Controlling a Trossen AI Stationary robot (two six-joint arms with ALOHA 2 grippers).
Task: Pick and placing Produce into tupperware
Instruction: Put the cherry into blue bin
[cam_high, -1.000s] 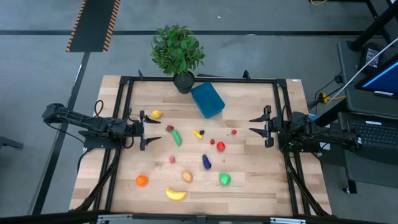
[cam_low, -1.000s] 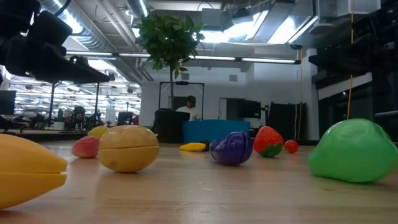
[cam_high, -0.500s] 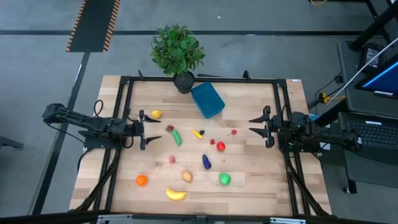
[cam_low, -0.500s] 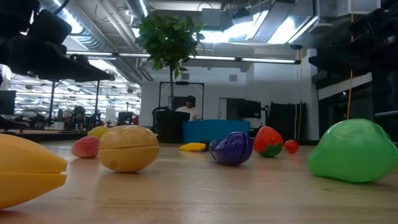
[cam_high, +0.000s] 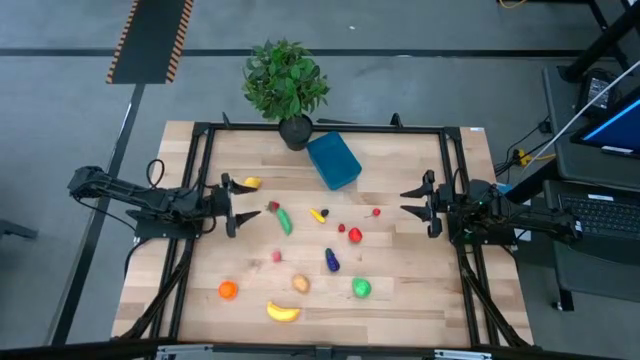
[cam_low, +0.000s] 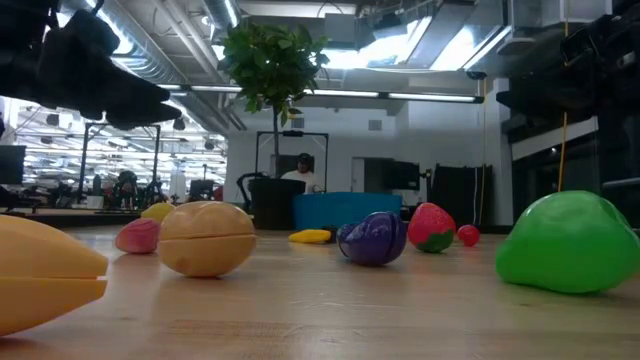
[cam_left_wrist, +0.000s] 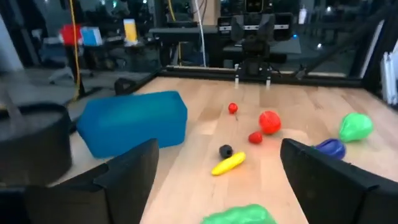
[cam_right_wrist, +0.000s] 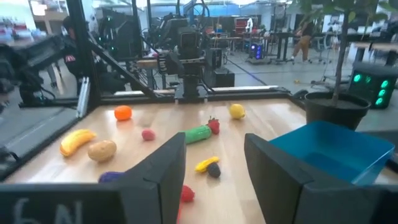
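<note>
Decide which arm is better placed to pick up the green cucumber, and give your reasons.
Left, probably. The left pincer is open, with the green cucumber just ahead of it. The right pincer, also open, waits across the table, much farther off.

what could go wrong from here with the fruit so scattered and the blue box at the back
1. The tupperware sits right beside the plant pot; an arm carrying produce there may brush the pot or the leaves.
2. The small yellow piece and a dark berry lie almost touching, so a grasp may catch both or knock one away.
3. Round pieces like the orange could roll off if nudged by the open left tool.
</note>
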